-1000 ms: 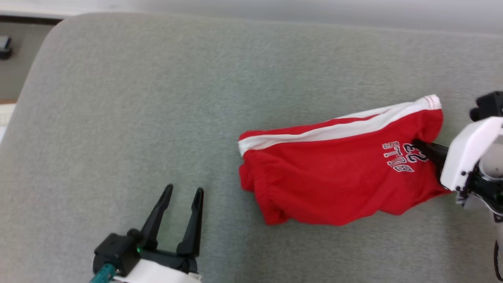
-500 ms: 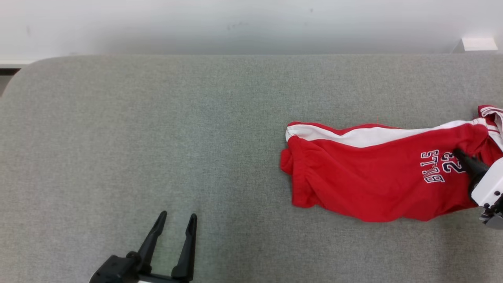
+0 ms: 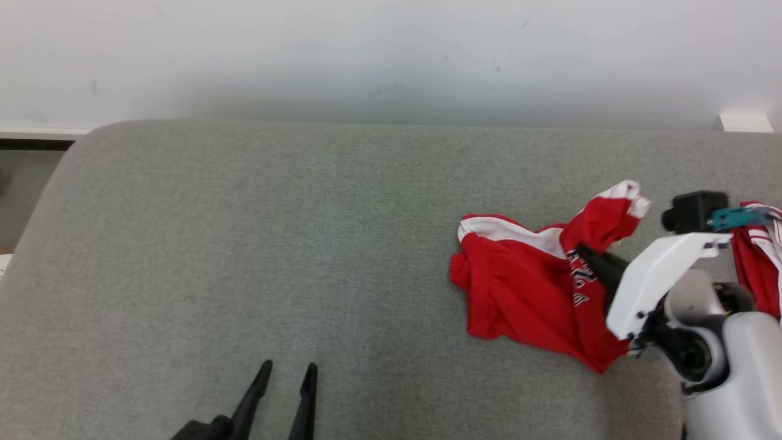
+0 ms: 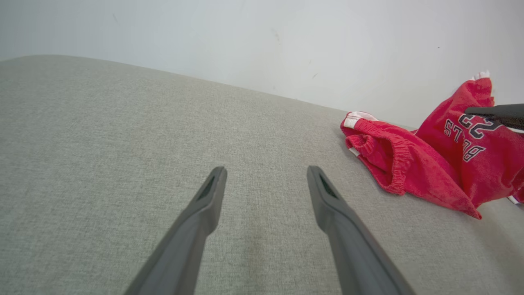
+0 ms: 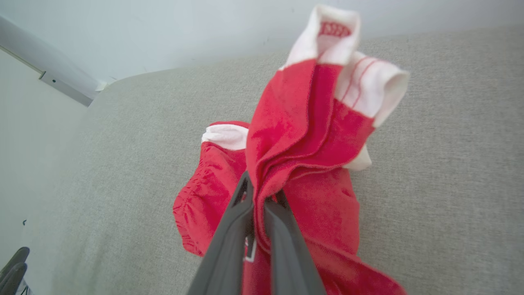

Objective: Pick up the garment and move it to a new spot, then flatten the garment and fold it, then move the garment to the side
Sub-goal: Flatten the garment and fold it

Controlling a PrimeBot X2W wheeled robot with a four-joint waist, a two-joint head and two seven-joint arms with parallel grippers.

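Note:
The garment (image 3: 519, 293) is a red pair of shorts with white side stripes and dark printed lettering, bunched on the right of the grey cushioned surface (image 3: 275, 232). My right gripper (image 3: 583, 252) is shut on a fold near the print, lifting that end so a white-edged hem stands up. The right wrist view shows the right gripper (image 5: 258, 190) pinching layered red cloth of the garment (image 5: 303, 123), the rest trailing down to the surface. My left gripper (image 3: 286, 368) stands open at the lower left, apart from the garment (image 4: 409, 164), with nothing between its fingers (image 4: 213, 192).
A pale wall (image 3: 391, 55) rises just behind the surface's far edge. More red and white cloth (image 3: 757, 256) shows at the right edge behind my right arm. The surface's rounded left corner (image 3: 79, 146) drops off to a darker floor.
The head camera has shifted. My right gripper has carried the printed end up and leftward, so the stretched-out garment is now bunched. The left gripper stays open.

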